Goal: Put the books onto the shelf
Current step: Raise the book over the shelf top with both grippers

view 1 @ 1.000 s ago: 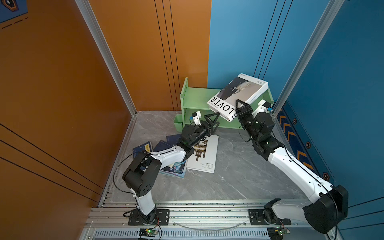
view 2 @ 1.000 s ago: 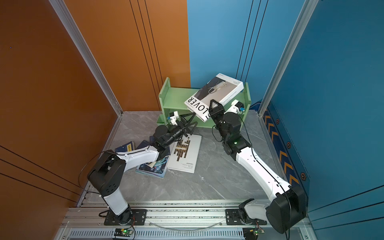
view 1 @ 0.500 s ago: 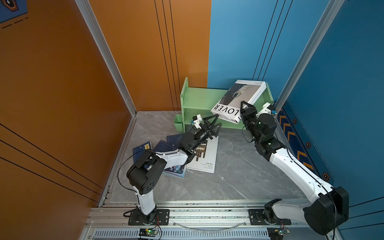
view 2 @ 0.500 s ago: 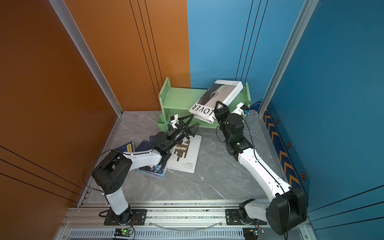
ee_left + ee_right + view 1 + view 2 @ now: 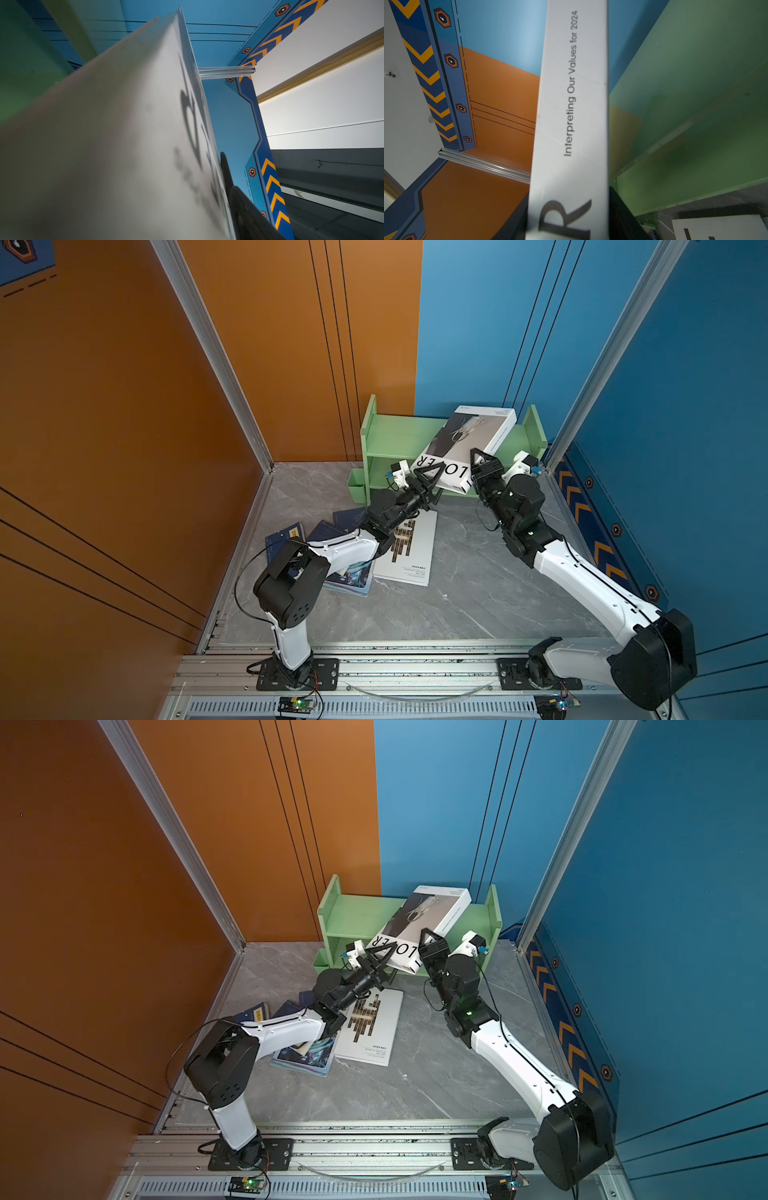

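Nearest, on the grey floor: teal magazine, navy books, flat white book with brown bars. None shelved yet. Beyond, the left gripper straddles the low corner of the LOVER book; clamped or not, cannot tell. The right gripper pinches its spine end. The book is tilted, far end over the upper tier of the green shelf, not seated. Judged early: first book mid-placement, the rest to go.
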Action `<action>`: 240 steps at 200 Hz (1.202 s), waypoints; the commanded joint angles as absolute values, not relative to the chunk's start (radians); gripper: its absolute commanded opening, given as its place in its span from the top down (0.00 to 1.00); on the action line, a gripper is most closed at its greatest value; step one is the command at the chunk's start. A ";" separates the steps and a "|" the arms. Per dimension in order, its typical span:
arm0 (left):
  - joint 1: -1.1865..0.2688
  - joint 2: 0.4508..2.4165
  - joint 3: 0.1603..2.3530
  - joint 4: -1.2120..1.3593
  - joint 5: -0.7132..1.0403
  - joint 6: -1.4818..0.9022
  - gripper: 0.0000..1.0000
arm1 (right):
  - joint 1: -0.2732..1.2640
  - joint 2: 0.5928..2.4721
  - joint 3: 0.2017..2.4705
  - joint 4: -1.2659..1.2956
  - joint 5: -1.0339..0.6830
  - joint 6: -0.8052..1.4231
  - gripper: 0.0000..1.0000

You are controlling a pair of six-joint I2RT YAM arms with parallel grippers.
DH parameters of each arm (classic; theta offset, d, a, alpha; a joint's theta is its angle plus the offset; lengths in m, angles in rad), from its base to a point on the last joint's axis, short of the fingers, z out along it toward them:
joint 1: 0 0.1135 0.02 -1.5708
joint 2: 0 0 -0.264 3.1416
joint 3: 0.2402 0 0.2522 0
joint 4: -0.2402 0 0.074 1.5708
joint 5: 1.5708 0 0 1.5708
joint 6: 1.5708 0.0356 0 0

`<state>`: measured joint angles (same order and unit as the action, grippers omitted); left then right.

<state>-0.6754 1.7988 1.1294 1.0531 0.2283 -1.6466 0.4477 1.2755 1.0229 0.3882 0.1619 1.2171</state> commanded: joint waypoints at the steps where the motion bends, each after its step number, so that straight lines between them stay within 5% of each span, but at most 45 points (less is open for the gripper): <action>1: -0.677 1.748 1.148 0.961 0.235 -1.583 0.40 | 0.457 1.272 1.016 0.479 0.151 1.234 0.47; 29: -0.660 1.720 1.141 0.944 0.253 -1.566 0.54 | 0.459 1.281 1.011 0.479 0.114 1.216 0.39; 74: -0.559 1.652 1.148 0.825 0.436 -1.558 0.68 | 0.391 1.270 1.038 0.386 -0.077 1.108 0.00; 140: -0.352 1.400 1.241 0.226 0.716 -1.234 0.68 | 0.096 1.212 1.077 0.186 -0.591 1.014 0.00; 240: -0.216 1.336 1.222 0.227 0.917 -1.302 0.65 | 0.090 1.346 1.222 0.216 -0.901 1.061 0.01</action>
<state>-0.2161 1.3407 1.2098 0.1673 0.8501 -1.2881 0.0582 1.3048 1.1889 0.2192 -0.8230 1.0557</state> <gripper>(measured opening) 0.399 0.994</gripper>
